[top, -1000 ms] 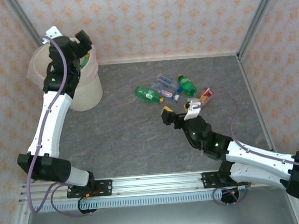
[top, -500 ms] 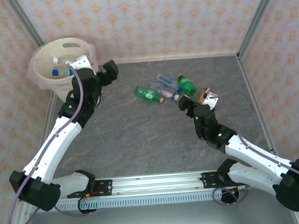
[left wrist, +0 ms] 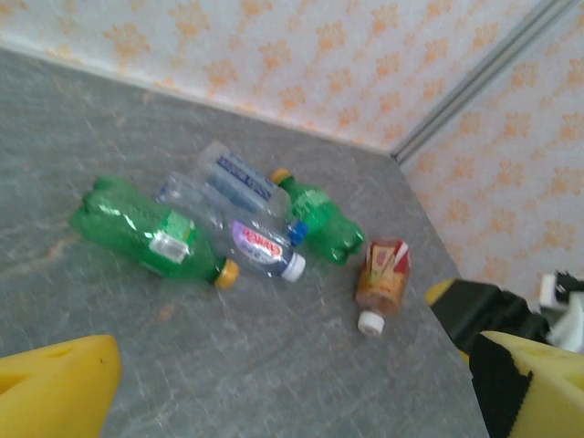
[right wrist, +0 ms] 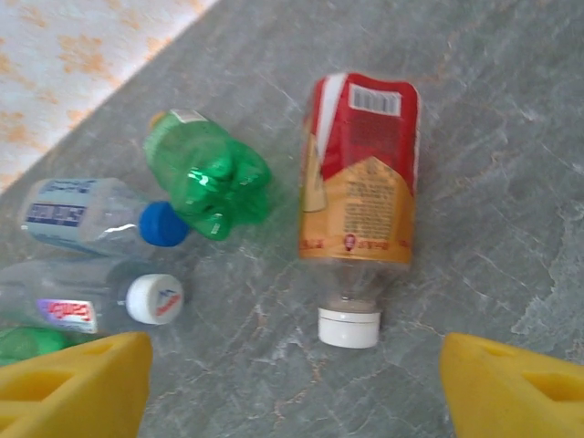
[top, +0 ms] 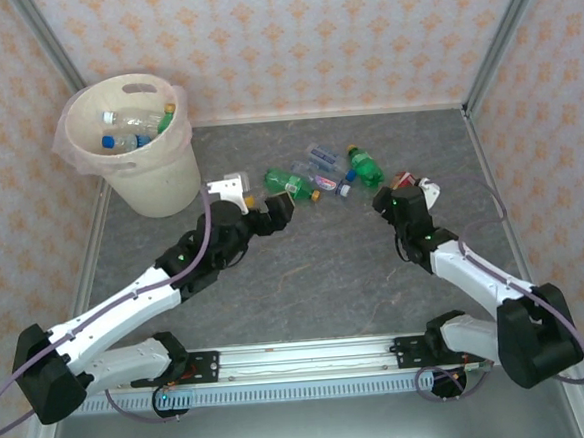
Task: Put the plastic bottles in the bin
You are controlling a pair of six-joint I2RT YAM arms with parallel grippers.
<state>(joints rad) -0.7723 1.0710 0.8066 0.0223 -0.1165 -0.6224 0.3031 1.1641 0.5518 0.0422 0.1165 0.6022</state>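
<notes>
My yellow-fingered left gripper (top: 274,211) gapes wide on a low, outstretched white arm (top: 128,306). My right gripper (top: 396,200) tilts downward, jaws apart, empty.

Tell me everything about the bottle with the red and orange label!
The bottle is clear plastic, wrapped in a red and orange label with a barcode, and closed with a white cap. Its neck looks clear. It lies on its side on the grey table, cap pointing toward the right wrist camera. Nothing else touches it; a green bottle lies beside it, a little apart.
</notes>
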